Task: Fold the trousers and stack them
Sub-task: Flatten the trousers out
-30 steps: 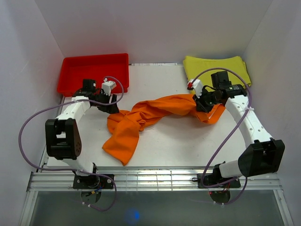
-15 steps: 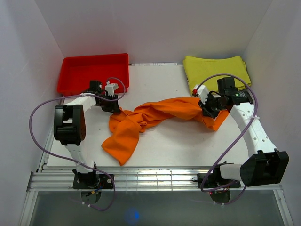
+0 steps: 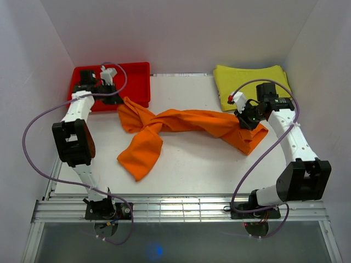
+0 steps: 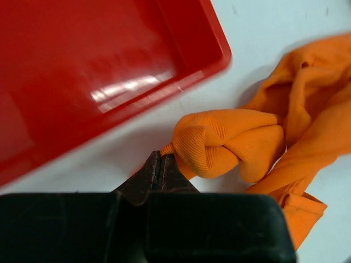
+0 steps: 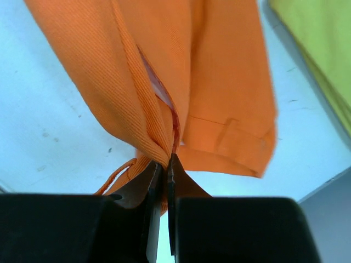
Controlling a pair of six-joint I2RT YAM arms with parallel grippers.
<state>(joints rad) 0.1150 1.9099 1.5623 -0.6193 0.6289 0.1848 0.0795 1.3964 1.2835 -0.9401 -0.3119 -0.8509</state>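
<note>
White walls close off the tabletop [image 3: 208, 164] on three sides. Farthest left, just behind my left pincer [image 3: 114, 100], sits the red tray [image 3: 131, 74], with its front rim close beside my tips. That pincer is clenched on a corner of the orange trousers [image 3: 186, 120]. The left wrist view shows the two fingers pressed together on a pinch of fabric, with a rolled knot of cloth bulging right ahead of them.

From that grip the trousers run off to the right of the left pincer as a twisted band across the tabletop. One leg flops away from the band toward the arm bases, nearer me than either pincer.

The band ends at my right pincer [image 3: 245, 121], which is also clenched on the trousers. In the right wrist view a gathered fold is nipped between the tips, and a hemmed end spreads out flat beyond them. Behind and to the right of this pincer lies a folded yellow-green cloth [image 3: 252, 79], near the far right corner.
</note>
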